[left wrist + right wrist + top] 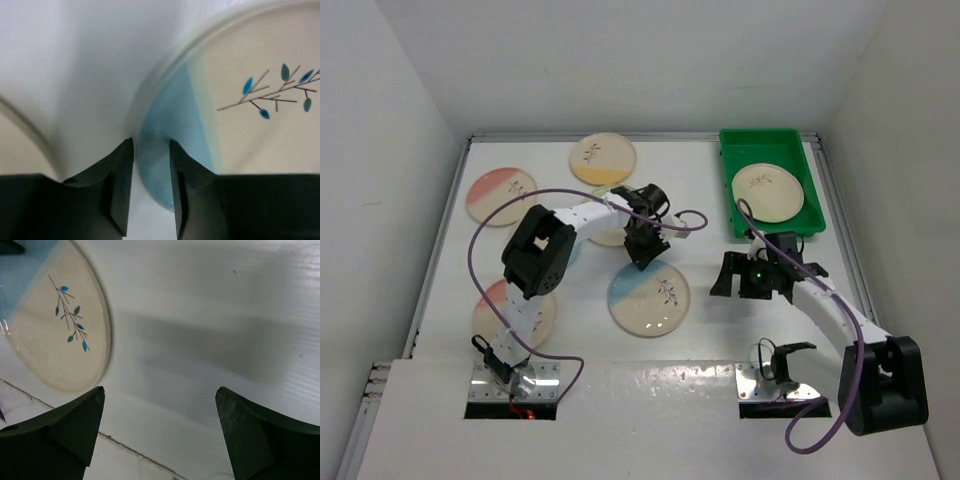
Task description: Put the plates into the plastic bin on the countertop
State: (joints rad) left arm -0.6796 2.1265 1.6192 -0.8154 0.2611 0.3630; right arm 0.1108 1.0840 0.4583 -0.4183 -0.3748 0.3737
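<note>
Step in hand: picking up the blue plate, which lies flat mid-worktop. The left fingers straddle its rim at 12 o'clock, nearly closed; whether they actually pinch it I cannot tell. The right fingers hang wide open and empty over bare worktop at the plate's 3 o'clock. The bin, at 1 o'clock, holds one plate. Next, I judge: the left fingers close briefly, then open again.

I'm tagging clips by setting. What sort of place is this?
Probably a robot test cell, not a kitchen: white-walled countertop, two bolted-down arms, plates laid out near a green plastic bin.
</note>
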